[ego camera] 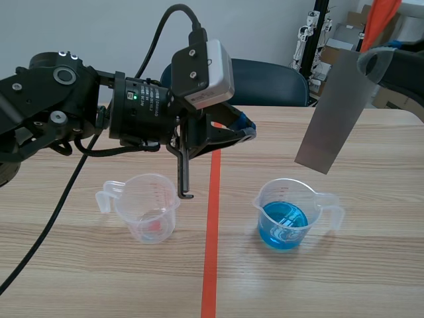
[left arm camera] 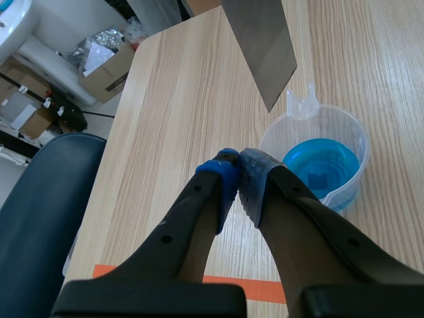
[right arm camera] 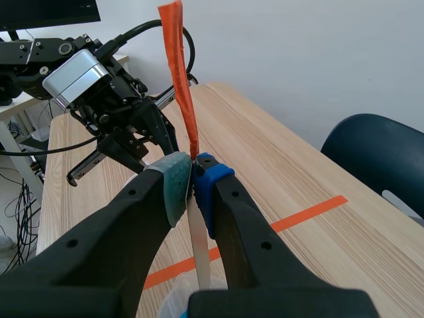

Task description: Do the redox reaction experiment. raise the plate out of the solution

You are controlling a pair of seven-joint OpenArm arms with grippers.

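A grey metal plate (ego camera: 333, 112) hangs tilted in the air, its lower corner just above the rim of the clear beaker (ego camera: 289, 213) of blue solution. My right gripper (ego camera: 363, 63) is shut on the plate's top end. In the right wrist view the plate (right arm camera: 180, 73) stands edge-on between the pads, with that gripper (right arm camera: 192, 175) clamped on it. My left gripper (ego camera: 250, 130) is shut on nothing, hovering over the table's middle. In the left wrist view this gripper (left arm camera: 238, 165) has the blue beaker (left arm camera: 322, 162) and the plate (left arm camera: 262, 46) ahead of it.
An empty clear beaker (ego camera: 147, 207) stands left of the orange tape line (ego camera: 212, 238). A thin black hooked rod (ego camera: 183, 173) hangs from the left arm beside that beaker. A dark blue chair (ego camera: 268, 81) stands behind the table. Boxes and clutter lie beyond the table's far edge.
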